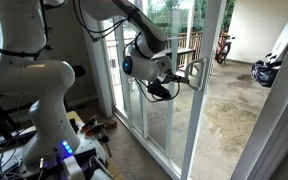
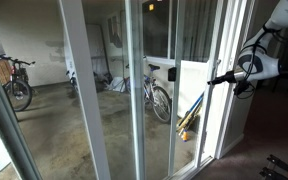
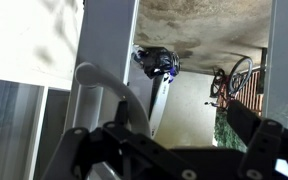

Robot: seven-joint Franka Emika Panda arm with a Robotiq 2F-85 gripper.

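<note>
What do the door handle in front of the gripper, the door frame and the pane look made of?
The door handle is likely painted or coated metal: smooth grey with a soft sheen. The door frame is white painted metal or vinyl, flat and even; I cannot tell which. The pane is clear glass, see-through with reflections.

Door handle (image 3: 112,85) — grey curved bar, fixed to white upright frame (image 3: 106,35) of sliding glass door (image 1: 164,125). Wrist view: handle at 9 o'clock of centre — arcs down toward 6.
</note>
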